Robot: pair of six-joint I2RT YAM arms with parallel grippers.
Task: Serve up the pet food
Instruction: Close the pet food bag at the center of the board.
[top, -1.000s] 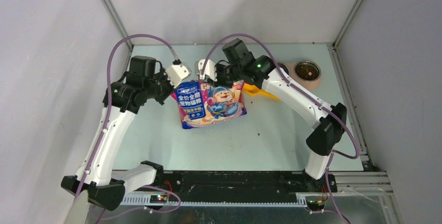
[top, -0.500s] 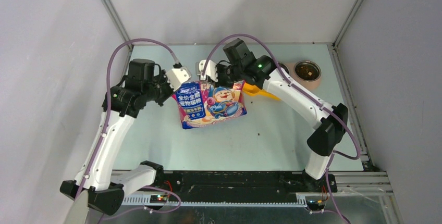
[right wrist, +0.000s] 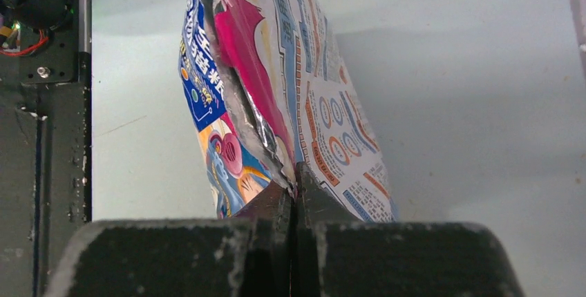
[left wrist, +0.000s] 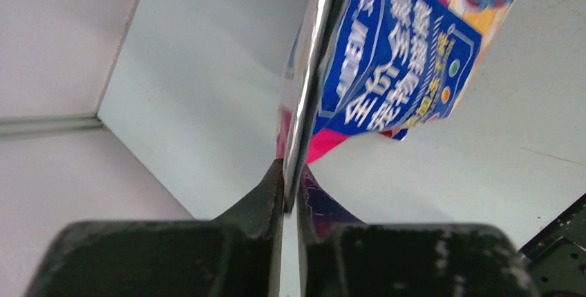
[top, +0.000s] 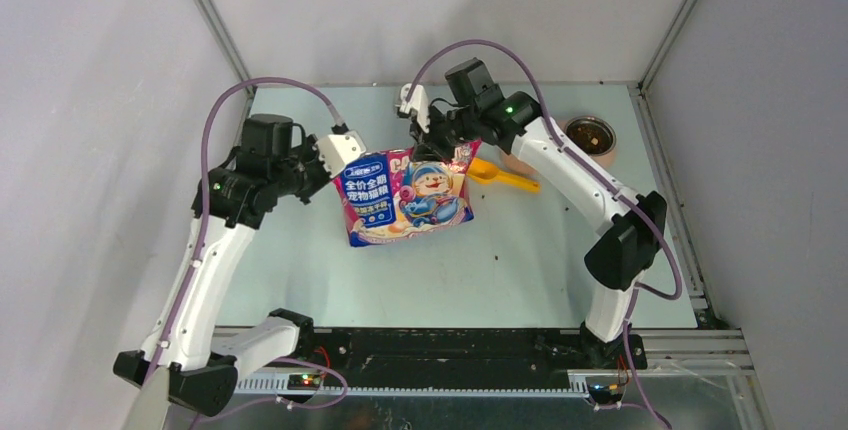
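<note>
Two pinches: left gripper (left wrist: 290, 197) clamped on the bag (top: 405, 195) at its top-left edge, right gripper (right wrist: 296, 190) clamped on its top-right. Opening step, I'd say; next, pull the mouth apart. Yellow scoop (top: 503, 177) lies beside. Visible pet food (top: 590, 134) sits only in the far-right bowl (top: 598, 158).

Both wrist views' top edge cuts off the bag (left wrist: 387, 69); pet food (top: 589, 136) in upper-right bowl (top: 605, 155) too small to resolve.

Printed bag (top: 408, 195) centre; yellow scoop (top: 500, 176) just right; metal bowl (top: 589, 136) far right.
</note>
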